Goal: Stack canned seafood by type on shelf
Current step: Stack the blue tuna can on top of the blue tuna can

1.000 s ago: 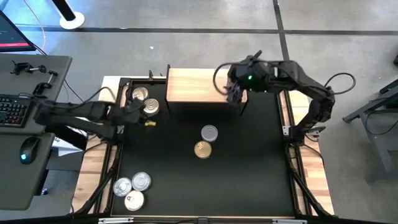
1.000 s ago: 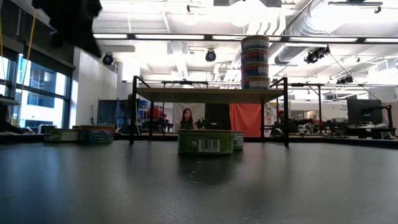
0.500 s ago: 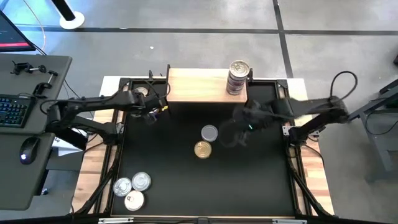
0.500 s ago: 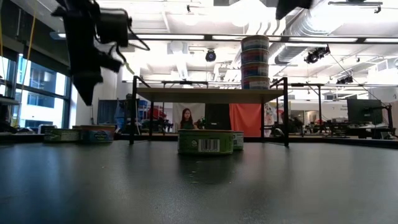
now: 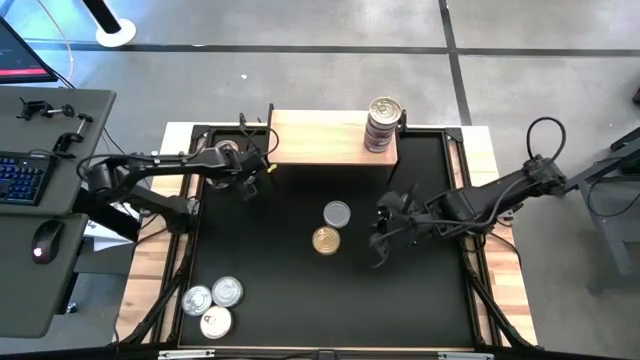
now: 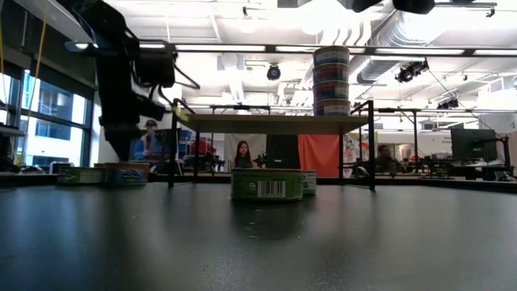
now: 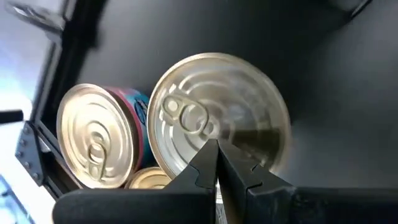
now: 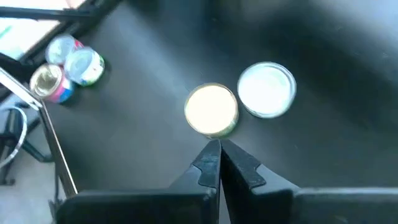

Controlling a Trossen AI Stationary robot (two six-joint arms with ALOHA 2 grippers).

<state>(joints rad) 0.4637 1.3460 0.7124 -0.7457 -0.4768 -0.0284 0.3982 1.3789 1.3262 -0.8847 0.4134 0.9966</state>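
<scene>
One stack of tins [image 5: 383,124] is carried on the shelf [image 5: 315,138]; left pincer [image 7: 216,163] is closed, empty, above a silver-topped tin [image 7: 220,114]; right pincer [image 8: 219,157] is closed, empty, near a gold-topped tin [image 8: 211,109].

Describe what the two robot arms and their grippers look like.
Both arms are dark, jointed links with thin black cables looping off them. The left gripper and the right gripper each end in two black, angular jaws tapering to narrow tips. A small yellow marking shows near the left wrist.
</scene>
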